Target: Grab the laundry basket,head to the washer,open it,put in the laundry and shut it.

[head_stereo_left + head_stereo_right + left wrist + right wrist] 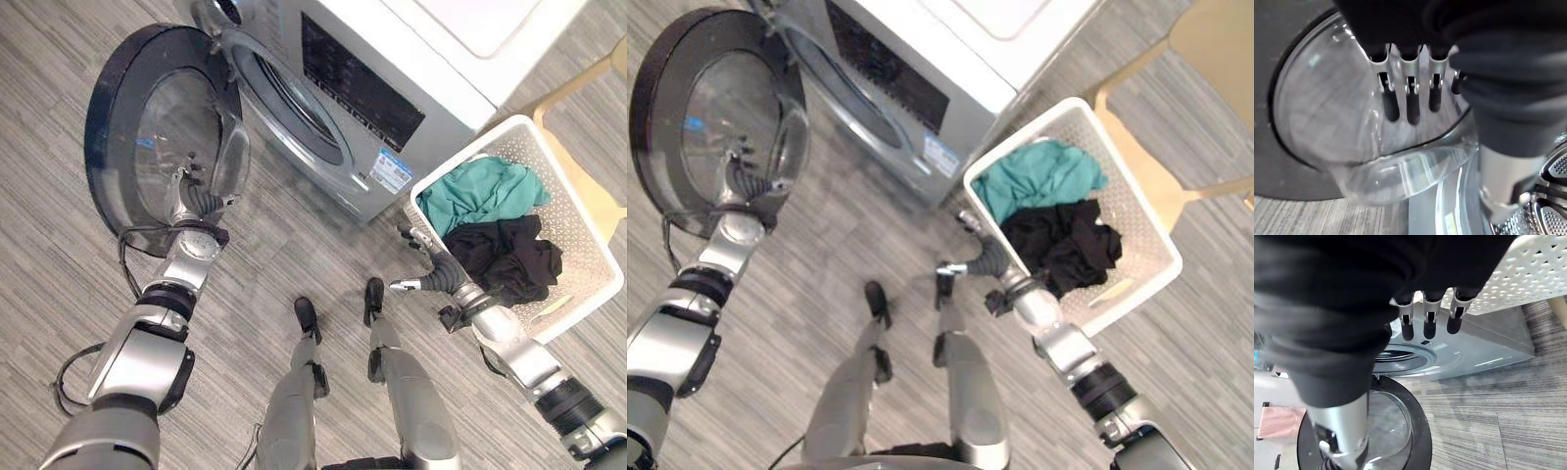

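The silver washer (392,88) stands ahead with its round dark door (122,108) swung wide to the left, baring the drum opening (289,113). My left hand (191,201) rests at the door's inner glass bowl (1400,166), its fingers (1408,103) straight and open. To the right of the washer sits the white perforated laundry basket (588,245), holding a teal garment (480,191) and a black garment (505,255). My right hand (431,269) hovers by the basket's near left corner, fingers (1427,318) straight, holding nothing.
A tan wooden chair frame (578,108) stands behind and to the right of the basket. Grey striped flooring (294,255) lies between the open door and the basket.
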